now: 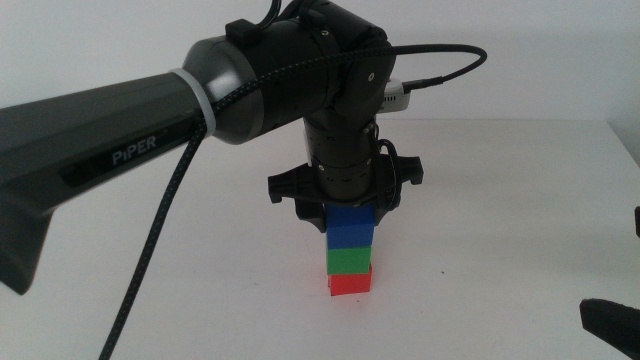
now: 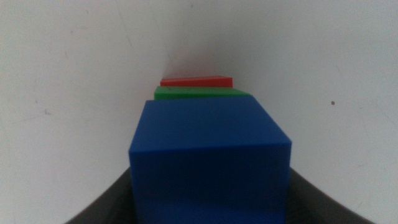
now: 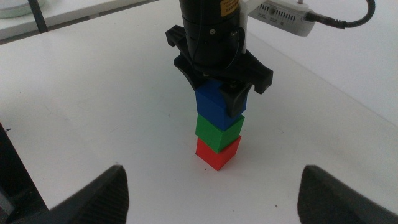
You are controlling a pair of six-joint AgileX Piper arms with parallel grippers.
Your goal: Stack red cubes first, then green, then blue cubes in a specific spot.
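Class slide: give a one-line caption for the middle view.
Left end effector holds the blue cube atop the green cube and red cube.

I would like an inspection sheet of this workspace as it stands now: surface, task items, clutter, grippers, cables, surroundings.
Surface: plain white tabletop, a few tiny dark specks.
Job's things: small matte red cube at the bottom, green cube on it, blue cube on top; one upright stack.
Clutter: nothing seen.
Grippers: left gripper directly above the stack, its jaws closed on the blue cube; right gripper open, waiting at the near right side, apart from the stack.
Cables: black braided cable along the left arm; thin black cable looping to a white module.
Surroundings: white wall behind the table.
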